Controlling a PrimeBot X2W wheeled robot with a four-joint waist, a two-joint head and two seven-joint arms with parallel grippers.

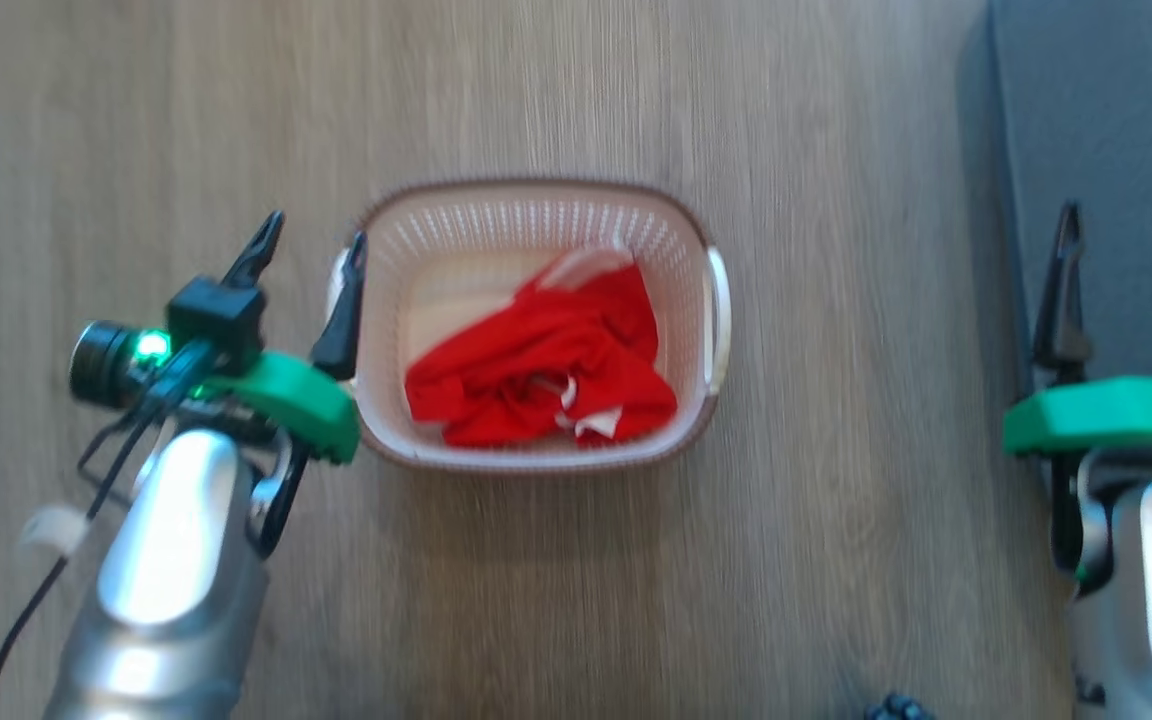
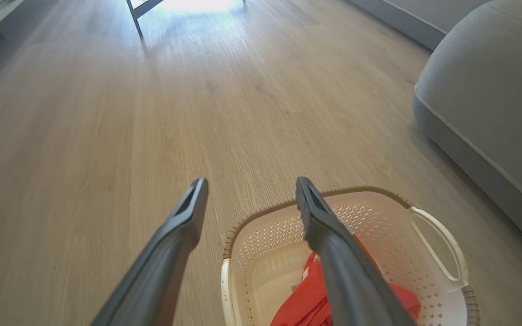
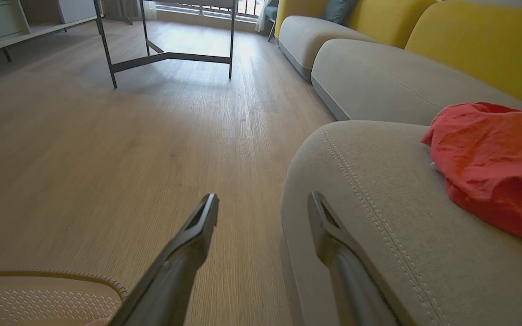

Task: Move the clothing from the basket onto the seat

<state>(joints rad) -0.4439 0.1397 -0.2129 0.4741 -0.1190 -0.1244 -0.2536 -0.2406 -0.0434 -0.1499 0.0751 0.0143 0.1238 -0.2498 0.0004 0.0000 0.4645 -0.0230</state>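
Head view: clothing point(image 1: 541, 365) lies in the basket point(image 1: 526, 212); left gripper point(image 1: 317, 227) beside it, right gripper point(image 1: 1123, 208) at the seat's point(image 1: 1106, 100) edge, both spread, empty.

Both arms have a rounded, shiny silver forearm point(image 1: 171, 560) capped by a bright green wrist plate point(image 1: 296, 400). The left gripper point(image 1: 318, 227) and right gripper point(image 1: 1122, 207) each have two long, dark, tapering fingers. A small black camera point(image 1: 101, 362) with a green light sits on the left wrist, with a thin black cable point(image 1: 21, 625) and a white tag point(image 1: 51, 525) below it.

Wooden floor point(image 1: 576, 600), dark-legged table point(image 3: 197, 56), yellow cushions point(image 3: 483, 50)
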